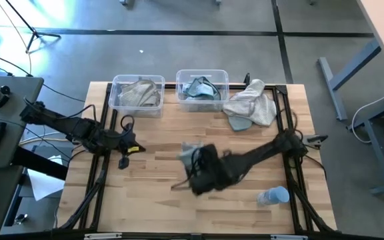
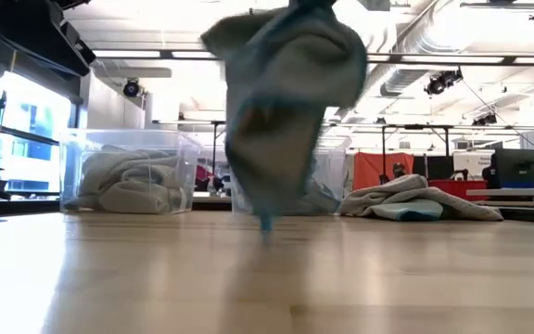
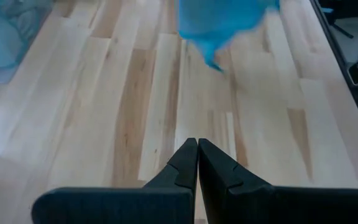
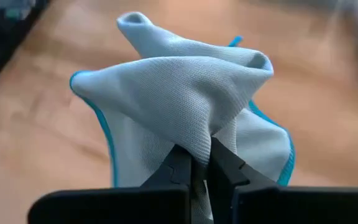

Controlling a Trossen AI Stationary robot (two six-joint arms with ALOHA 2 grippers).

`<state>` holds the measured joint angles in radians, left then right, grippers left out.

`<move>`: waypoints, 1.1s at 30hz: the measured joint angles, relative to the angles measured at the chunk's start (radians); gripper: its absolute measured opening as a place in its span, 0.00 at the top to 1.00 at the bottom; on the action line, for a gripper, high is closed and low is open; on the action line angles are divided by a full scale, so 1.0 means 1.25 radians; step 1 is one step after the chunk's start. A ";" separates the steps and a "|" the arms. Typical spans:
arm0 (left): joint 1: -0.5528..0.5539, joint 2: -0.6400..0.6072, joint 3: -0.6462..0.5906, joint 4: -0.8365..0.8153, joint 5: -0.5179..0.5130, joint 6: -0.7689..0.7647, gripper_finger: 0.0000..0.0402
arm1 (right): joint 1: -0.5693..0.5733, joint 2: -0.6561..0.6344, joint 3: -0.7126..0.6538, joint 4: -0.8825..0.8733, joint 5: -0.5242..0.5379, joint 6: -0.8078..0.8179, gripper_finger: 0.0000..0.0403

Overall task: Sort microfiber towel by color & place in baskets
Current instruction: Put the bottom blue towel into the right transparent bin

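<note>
A pale blue-teal towel (image 4: 185,112) is pinched between the clenched fingers of the right gripper (image 4: 194,163) and is held above the wooden table (image 1: 159,200), near its middle; in the low view the cloth (image 2: 286,102) hangs with its lowest corner just above the boards. The left gripper (image 3: 197,165) is seen at the left side of the table, its jaws pressed together on nothing. At the far edge two clear baskets are set side by side: the left basket (image 1: 115,97) is filled with grey-beige cloths (image 1: 141,93), the right basket (image 1: 180,79) with blue-teal cloths (image 1: 201,89). Just right of the baskets a heap of unsorted towels (image 1: 252,105) is left on the table. A bluish bottle (image 1: 273,196) lies near the right front corner
</note>
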<state>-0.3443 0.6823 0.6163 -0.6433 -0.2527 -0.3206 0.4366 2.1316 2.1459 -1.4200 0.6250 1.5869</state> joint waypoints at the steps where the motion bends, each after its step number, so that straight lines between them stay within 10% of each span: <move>1: 0.006 0.000 0.000 0.000 0.000 0.000 1.00 | -0.014 -0.013 0.000 -0.011 0.012 -0.033 0.98; 17: 0.192 0.000 0.000 -0.008 0.030 0.071 1.00 | -0.377 -0.167 0.000 0.093 0.036 -0.684 0.99; 33: 0.375 0.000 0.000 -0.010 0.030 0.072 1.00 | -0.756 -0.123 -0.001 0.304 -0.272 -1.013 0.99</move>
<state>0.1249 0.6825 0.6167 -0.6552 -0.2151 -0.2304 -0.5080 1.9782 2.1452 -1.0395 0.2851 0.3208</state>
